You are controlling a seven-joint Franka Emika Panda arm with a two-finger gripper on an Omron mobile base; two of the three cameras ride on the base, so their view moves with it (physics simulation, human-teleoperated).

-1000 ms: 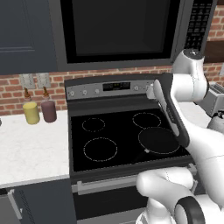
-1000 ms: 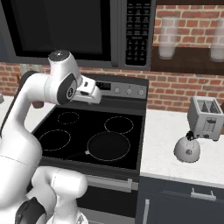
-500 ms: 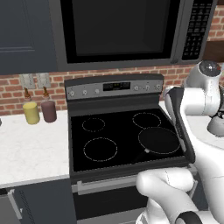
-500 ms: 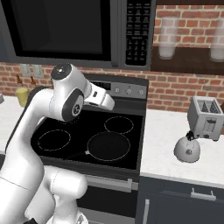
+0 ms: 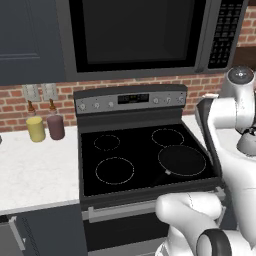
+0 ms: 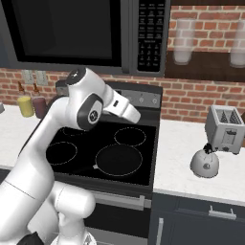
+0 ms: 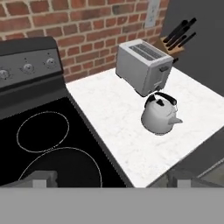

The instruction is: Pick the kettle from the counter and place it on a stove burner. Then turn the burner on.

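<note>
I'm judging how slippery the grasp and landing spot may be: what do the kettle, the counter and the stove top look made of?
Kettle: seemingly brushed or painted metal, pale silver-white with soft shading; its thin dark handle could be plastic.
Counter: looks like polished stone, white with faint speckles.
Stove: apparently smooth black glass, flat with thin printed rings; a grey, metal-looking back panel carries the knobs.

In the right base view the stove (image 6: 110,153) stood near the centre. The kettle (image 6: 205,162) stood on the tabletop (image 6: 177,165) at the right, in front of the toaster (image 6: 223,129). Two bottles (image 6: 31,105) stood far left, against the brick wall (image 6: 191,100).
</note>
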